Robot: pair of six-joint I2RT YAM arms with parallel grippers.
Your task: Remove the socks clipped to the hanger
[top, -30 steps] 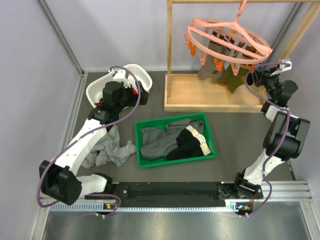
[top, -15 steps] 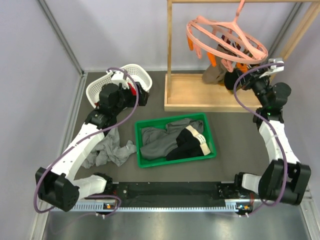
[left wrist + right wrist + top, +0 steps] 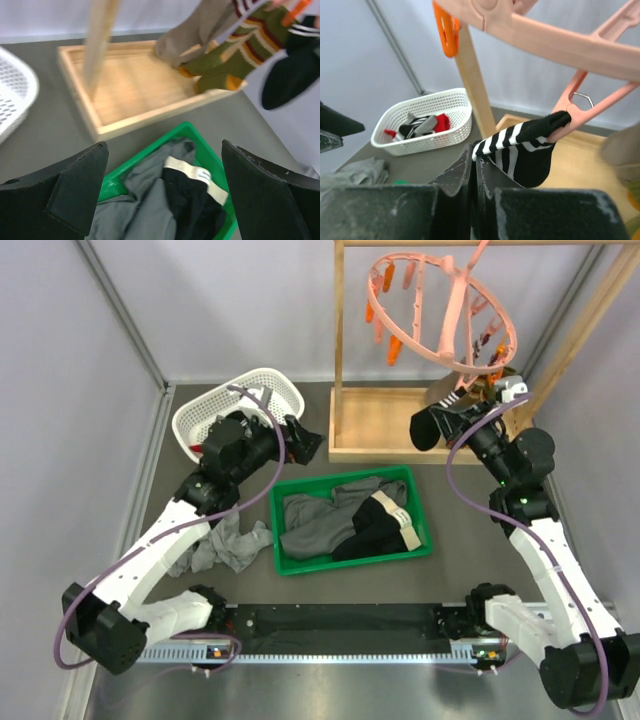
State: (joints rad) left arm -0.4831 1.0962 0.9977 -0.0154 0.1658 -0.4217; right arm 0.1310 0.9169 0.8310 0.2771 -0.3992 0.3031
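Dragged the black striped sock (image 3: 517, 150) toward the green tray (image 3: 274, 530), tipping the hanger (image 3: 447, 305) steeply, right gripper (image 3: 474, 165) clamped on it, left gripper (image 3: 162, 175) gaping empty; still clipped, so probably needed a harder pull.

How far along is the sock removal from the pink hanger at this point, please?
Done: a few socks already lie in the white basket. In hand: the right gripper is shut on a black-and-white striped sock, which a pink clip on the hanger has not yet released. Left: the tan sock and olive striped socks hang clipped; the left gripper is open and empty.
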